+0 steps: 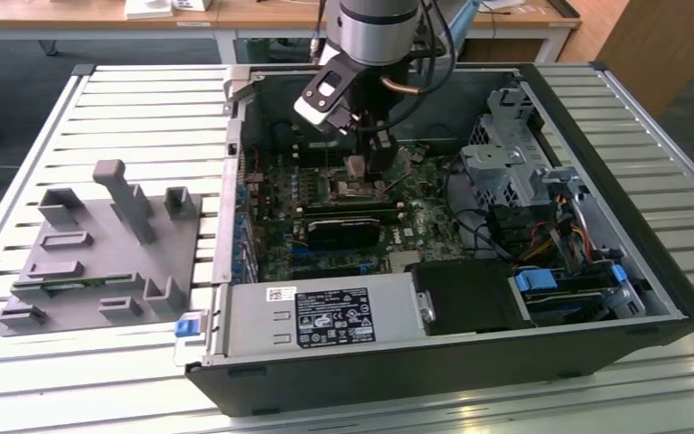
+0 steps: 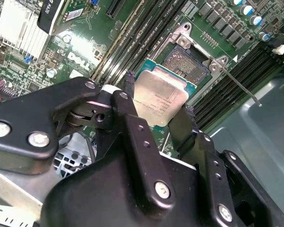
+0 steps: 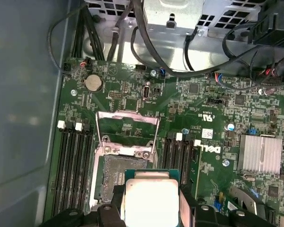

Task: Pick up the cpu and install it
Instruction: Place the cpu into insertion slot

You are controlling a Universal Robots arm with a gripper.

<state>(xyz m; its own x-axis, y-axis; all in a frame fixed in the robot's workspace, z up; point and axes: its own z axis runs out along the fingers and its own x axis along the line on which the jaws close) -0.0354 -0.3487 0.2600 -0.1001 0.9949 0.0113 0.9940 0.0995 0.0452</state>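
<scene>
gripper (image 2: 157, 101) was clamped on the cpu (image 2: 163, 94), right by the open socket (image 2: 191, 59). exterior view: grey tray (image 1: 88, 271) sat at 9 o'clock of the case (image 1: 444, 371).

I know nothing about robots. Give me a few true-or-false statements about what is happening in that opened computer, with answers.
1. The gripper is shut on the cpu. True.
2. The cpu sits flat in its socket. False: the fingers hold it above the socket, whose contacts are partly bare.
3. The metal frame over the socket is flipped open. True.
4. The computer case has its side closed. False: it lies open, with the boards and cables in sight.
5. The grey tray lies inside the case. False: it lies on the slatted table, at the exterior view's left of the case.
</scene>
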